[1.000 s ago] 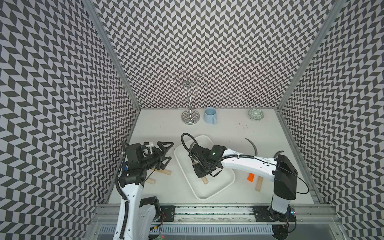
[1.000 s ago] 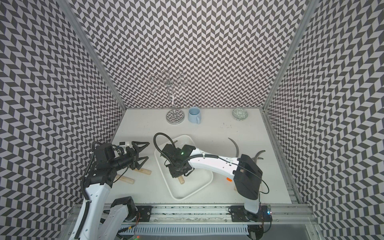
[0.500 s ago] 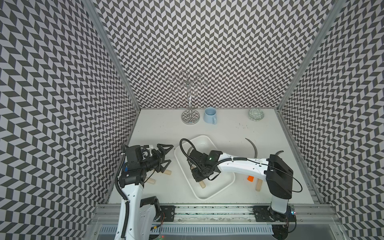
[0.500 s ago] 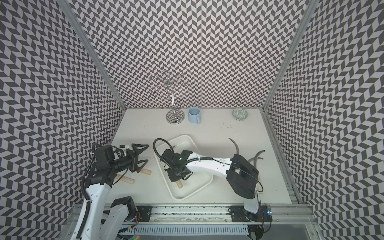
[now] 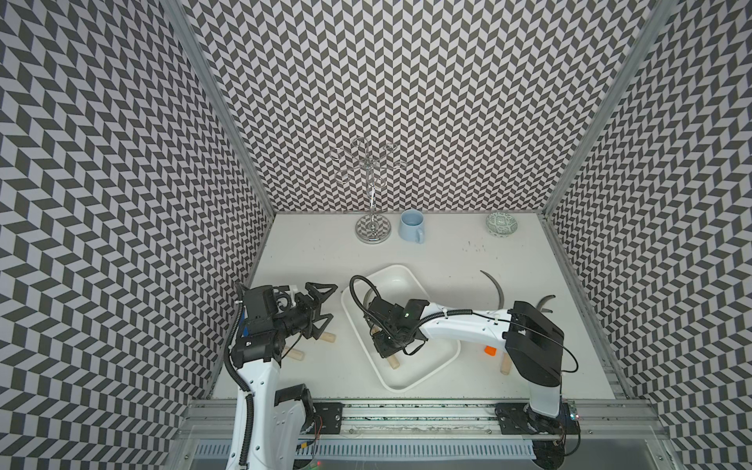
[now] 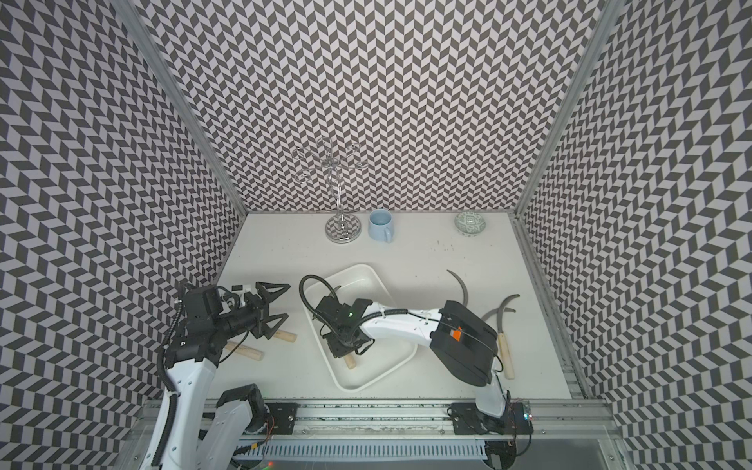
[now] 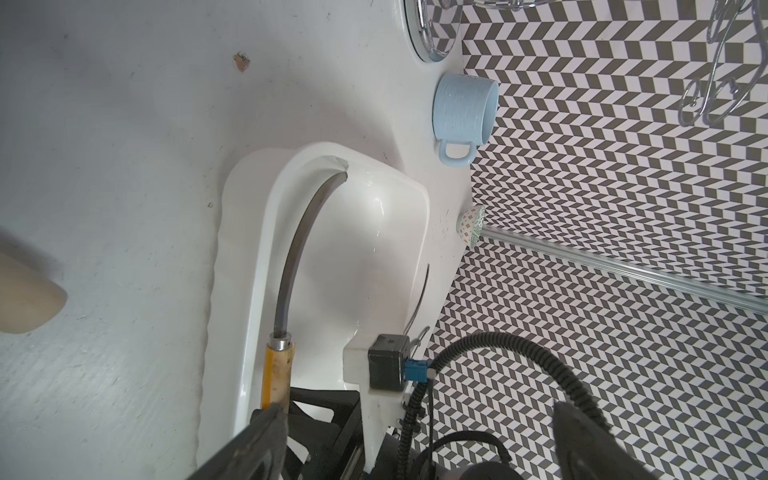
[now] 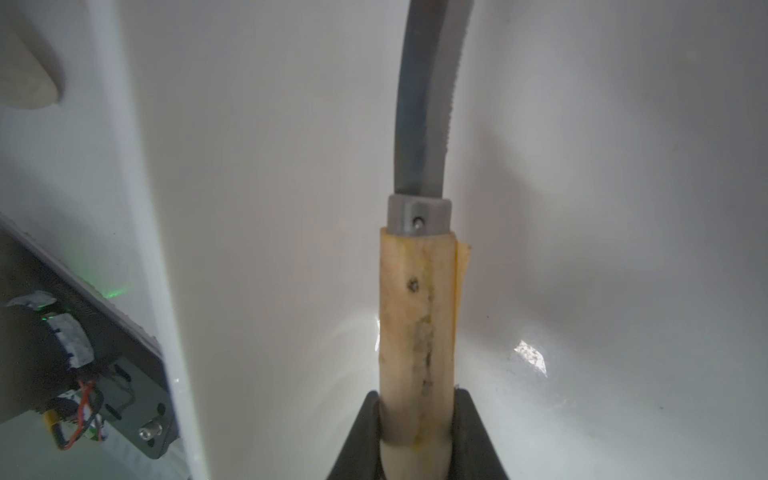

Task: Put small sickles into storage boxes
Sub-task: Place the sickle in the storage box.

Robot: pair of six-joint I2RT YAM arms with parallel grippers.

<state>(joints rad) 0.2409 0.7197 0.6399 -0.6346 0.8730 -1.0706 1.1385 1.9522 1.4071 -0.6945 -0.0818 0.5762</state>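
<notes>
The right claw (image 8: 415, 419) is clamped on the pale wooden handle of a sickle (image 8: 415, 316) inside the white tray (image 5: 437, 362). Its grey blade curves along the tray's wall toward the far end. Whether the handle touches the tray floor is hard to tell. The left claw (image 5: 331, 302) hangs with its jaws spread wide over two wooden-handled sickles (image 5: 327, 337) on the worktop (image 5: 447, 252). An orange-handled sickle (image 5: 490, 350) and others lie right of the tray, partly hidden by the right arm.

tray (image 5: 419, 368) white | mug (image 5: 411, 228) light blue | bowl (image 5: 501, 224) seemingly green-patterned | walls (image 5: 407, 101) grey-white chevron
</notes>
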